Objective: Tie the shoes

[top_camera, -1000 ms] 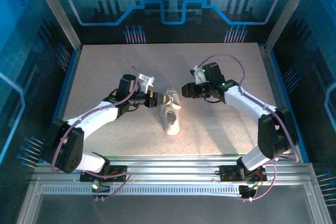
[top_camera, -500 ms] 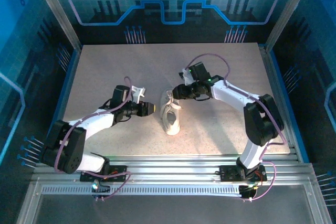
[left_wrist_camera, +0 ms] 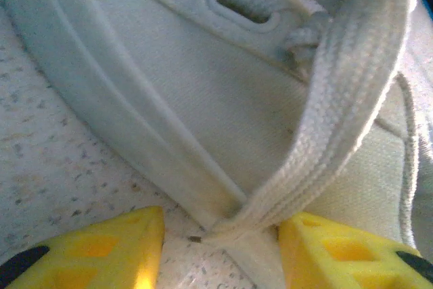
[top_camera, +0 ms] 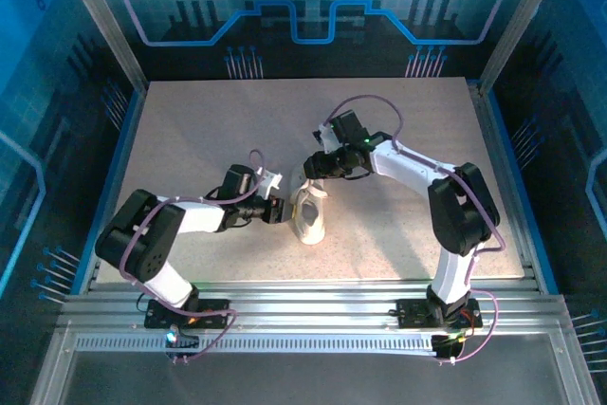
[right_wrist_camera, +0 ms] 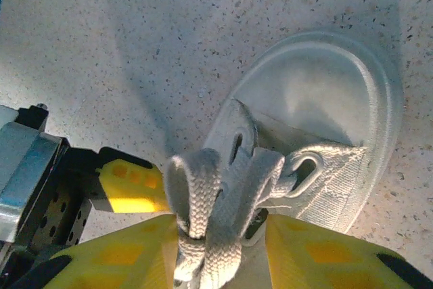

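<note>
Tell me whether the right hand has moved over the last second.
Yes. The right hand has swung left in the top view, closing on the far end of the sneaker.

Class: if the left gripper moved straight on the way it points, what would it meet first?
The left gripper would first meet the lace lying between its jaws, then probably the side of the sneaker just behind.
</note>
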